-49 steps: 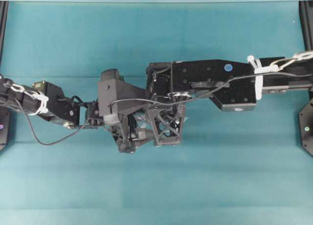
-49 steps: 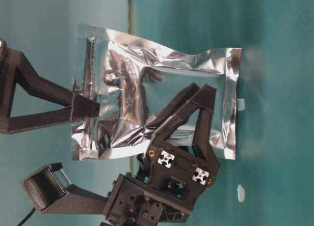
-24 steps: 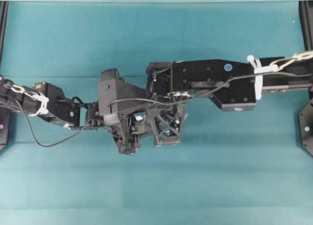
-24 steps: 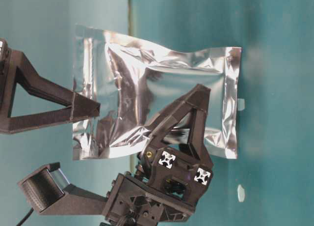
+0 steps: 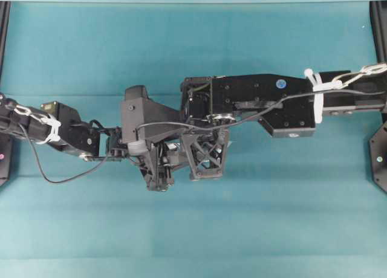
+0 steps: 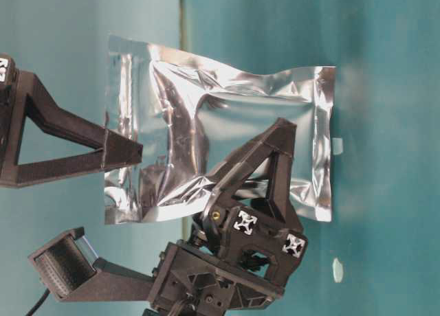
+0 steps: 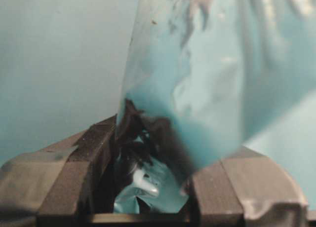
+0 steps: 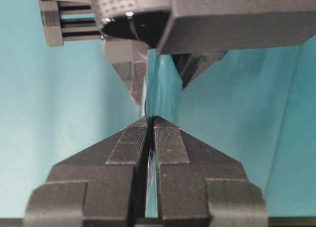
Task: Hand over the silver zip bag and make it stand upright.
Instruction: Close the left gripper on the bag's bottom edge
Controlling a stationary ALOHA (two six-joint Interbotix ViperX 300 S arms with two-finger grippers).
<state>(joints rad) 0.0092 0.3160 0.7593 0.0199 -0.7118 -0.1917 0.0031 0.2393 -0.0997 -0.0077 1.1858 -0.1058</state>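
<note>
Hanging airborne, silver zip bag [image 6: 227, 141] seemingly long-axis vertical.

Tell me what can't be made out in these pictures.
Overhead view: the silver zip bag lies almost hidden under the two arms.
Table-level view: the left jaws cover its lower middle.
Left wrist view: the bag is blurred and runs off the top edge.
Right wrist view: it shows edge-on, only a thin strip.
Table-level view: the white speck is too small to name.

No legible txt anywhere.
</note>
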